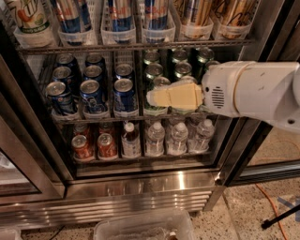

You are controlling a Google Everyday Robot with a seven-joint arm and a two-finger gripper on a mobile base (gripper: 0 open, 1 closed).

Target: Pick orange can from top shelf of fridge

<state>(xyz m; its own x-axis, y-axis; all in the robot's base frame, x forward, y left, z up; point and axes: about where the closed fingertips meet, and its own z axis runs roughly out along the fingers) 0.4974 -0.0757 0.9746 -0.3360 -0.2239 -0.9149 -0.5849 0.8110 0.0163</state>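
End effector (pixel 153 97) before green cans (pixel 152 71)

This seems a break room or small shop: a large steel fridge (pixel 140 190) shows sorted drinks, tall cans in bins on the top shelf (pixel 140 46) at 12 o'clock, water bottles (pixel 178 138) at 6 o'clock. Speckled floor (pixel 243 211) lies at 5 o'clock. The hand (pixel 152 97) is at the centre.

Gripper (pixel 154 97) at the fridge (pixel 140 187), middle rack
It hung before the green cans (pixel 180 70), below the top shelf (pixel 140 46), where the orange can (pixel 196 11) stood in a bin at the right.
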